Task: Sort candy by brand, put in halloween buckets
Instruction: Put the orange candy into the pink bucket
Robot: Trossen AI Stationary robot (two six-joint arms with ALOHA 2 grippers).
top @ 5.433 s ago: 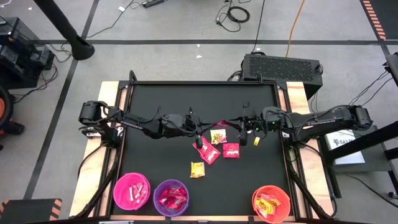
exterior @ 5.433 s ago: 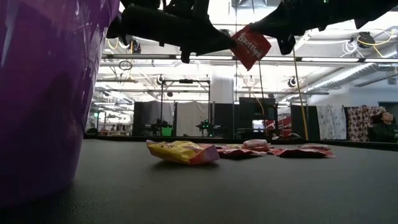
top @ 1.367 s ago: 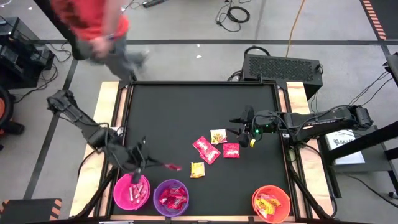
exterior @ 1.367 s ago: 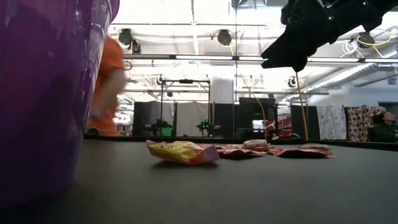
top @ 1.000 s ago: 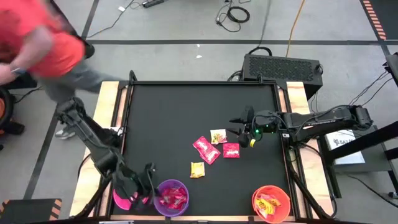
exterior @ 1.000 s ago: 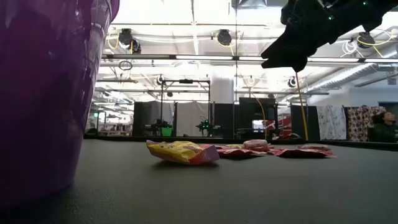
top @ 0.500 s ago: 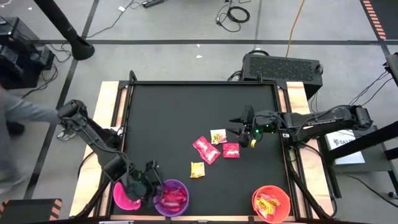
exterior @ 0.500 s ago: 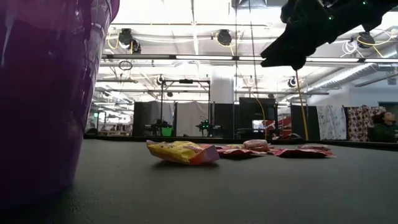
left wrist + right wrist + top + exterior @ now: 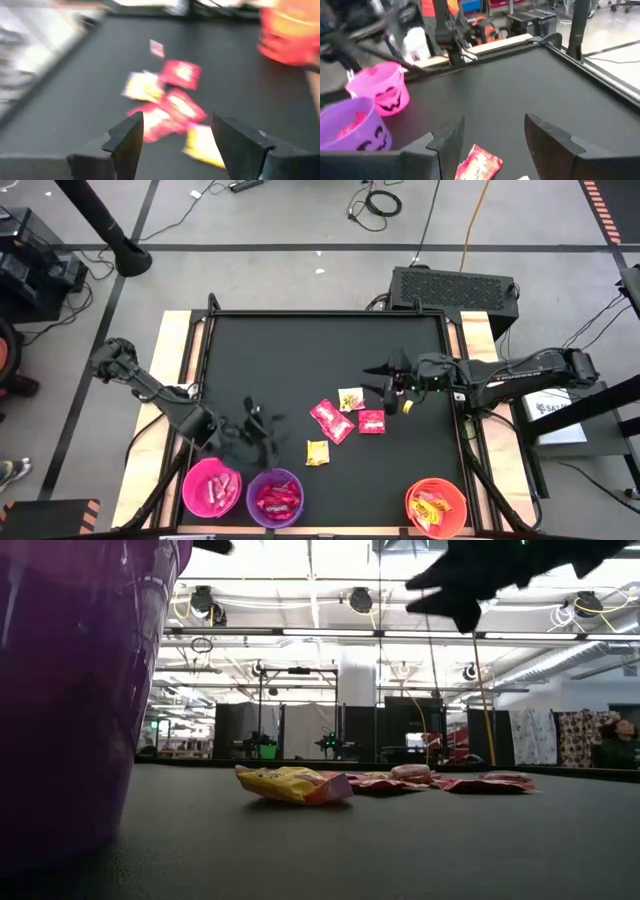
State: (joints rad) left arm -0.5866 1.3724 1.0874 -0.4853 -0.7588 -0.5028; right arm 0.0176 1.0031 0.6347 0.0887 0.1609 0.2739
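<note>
Four candy packets lie flat mid-table: a red one (image 9: 331,421), a pale yellow one (image 9: 350,398), a smaller red one (image 9: 371,420) and a yellow one (image 9: 317,452). Three buckets stand along the near edge: pink (image 9: 211,487), purple (image 9: 274,497) and orange (image 9: 436,506), each with candy inside. My left gripper (image 9: 264,426) hangs open and empty just beyond the purple bucket, pointing at the packets (image 9: 170,107). My right gripper (image 9: 376,378) hovers open and empty right of the packets, above the table (image 9: 492,131).
The black tabletop has a raised frame (image 9: 200,360) with wooden side boards. A wide bare stretch of it lies toward the far edge. In the low view the purple bucket (image 9: 70,690) fills the left side, and the yellow packet (image 9: 293,783) lies ahead.
My left gripper has swung from over the pink and purple buckets toward the table's middle, turning to face the loose packets, and has opened; the red packet it carried earlier is gone from its fingers. My right gripper has risen a little.
</note>
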